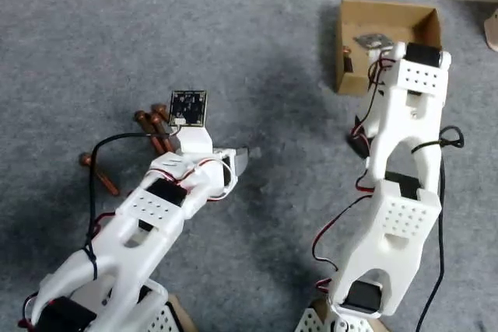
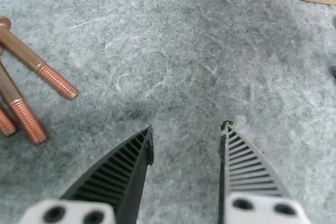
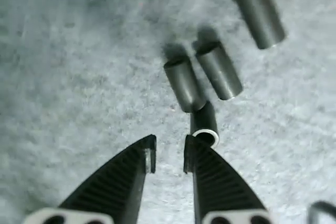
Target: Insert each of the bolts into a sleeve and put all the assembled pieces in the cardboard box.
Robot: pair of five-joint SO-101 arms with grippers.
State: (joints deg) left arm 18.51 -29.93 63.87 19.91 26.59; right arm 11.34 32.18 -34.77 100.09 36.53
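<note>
Bolts: copper-coloured threaded metal bolts (image 2: 37, 72) lie loose on the grey felt mat (image 2: 184, 35), beside the left gripper.
Left gripper (image 2: 186, 129): jaws partly open, empty.
Right gripper (image 3: 169, 153): jaws slightly parted, holding nothing. The dark grey metal tube sleeves (image 3: 185, 84) lie just ahead, one touching a finger.
Step, judged: take one sleeve. Centre the jaws across its barrel, clear of its neighbours.
Brown cardboard box (image 1: 405, 22): a copper-coloured piece (image 1: 347, 58) sits by one wall. Cannot tell whether it is sleeved.
</note>
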